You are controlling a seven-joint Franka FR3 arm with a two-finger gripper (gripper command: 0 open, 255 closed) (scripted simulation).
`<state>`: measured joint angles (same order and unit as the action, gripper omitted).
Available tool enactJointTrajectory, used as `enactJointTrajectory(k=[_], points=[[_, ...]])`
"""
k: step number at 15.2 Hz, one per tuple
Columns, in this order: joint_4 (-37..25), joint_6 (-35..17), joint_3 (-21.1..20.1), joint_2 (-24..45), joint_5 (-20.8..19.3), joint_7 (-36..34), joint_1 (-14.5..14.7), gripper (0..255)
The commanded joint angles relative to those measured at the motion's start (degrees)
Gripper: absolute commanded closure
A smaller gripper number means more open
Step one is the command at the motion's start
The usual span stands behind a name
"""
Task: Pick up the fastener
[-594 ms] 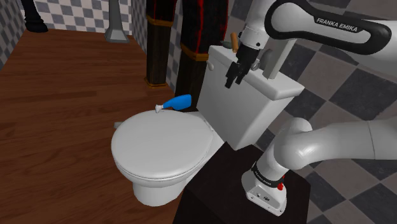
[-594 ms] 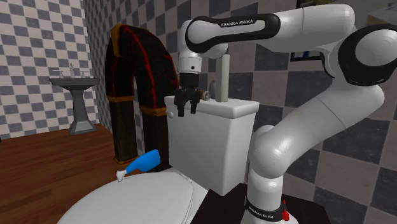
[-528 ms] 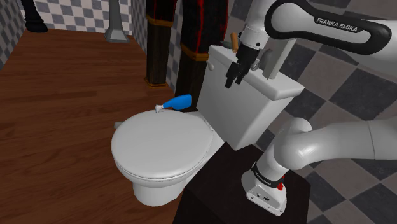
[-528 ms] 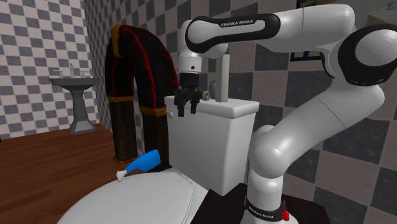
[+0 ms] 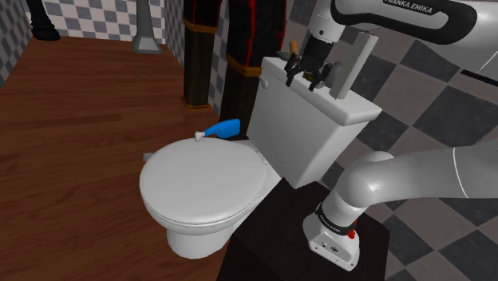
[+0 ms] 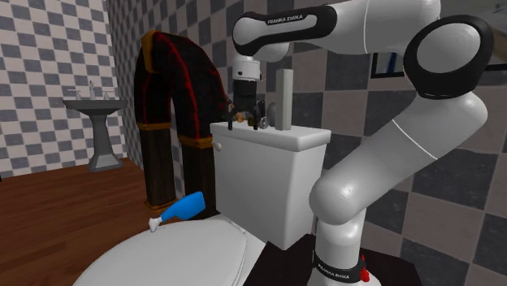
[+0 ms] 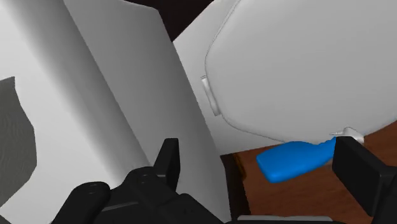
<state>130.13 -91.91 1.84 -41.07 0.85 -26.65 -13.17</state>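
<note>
The fastener (image 5: 294,48) is a small brownish piece standing on the white toilet tank's lid (image 5: 355,108), near its back edge. In the second exterior view the fastener (image 6: 262,122) sits between my hand and a tall grey block. My black gripper (image 5: 307,77) hovers just over the lid, beside the fastener and apart from it. It is open, with nothing between its fingers. In the second exterior view the gripper (image 6: 246,120) hangs over the lid's left end. In the wrist view the gripper (image 7: 261,175) looks down past the tank's front face.
A tall grey block (image 5: 352,64) stands on the lid close to my hand. A blue brush-like item (image 5: 223,128) lies behind the shut toilet seat (image 5: 199,180). Dark curved furniture (image 6: 175,97) stands beside the tank, and a pedestal sink (image 6: 97,122) is farther off.
My hand has risen from in front of the tank's front face to just over the lid, nearer the fastener, and has turned. The upper arm has swung higher.
</note>
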Motion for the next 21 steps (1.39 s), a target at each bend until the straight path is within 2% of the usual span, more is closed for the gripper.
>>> enactJointTrajectory(k=[1,6,7,16,17,21], points=[[-3.0,1.2,-0.3,1.6,-0.5,-8.1,-4.0,0],[-8.7,5.7,-1.3,2.8,-1.8,-27.2,-13.4,0],[-9.3,6.3,-1.4,2.8,-2.0,-29.5,-14.5,0],[-1.9,1.0,-1.4,0.8,-2.0,-29.5,-14.5,0],[-1.9,1.0,-1.4,0.8,-2.0,-29.5,-14.5,255],[-2.0,1.0,-1.4,0.8,-2.0,-29.5,-14.5,255]])
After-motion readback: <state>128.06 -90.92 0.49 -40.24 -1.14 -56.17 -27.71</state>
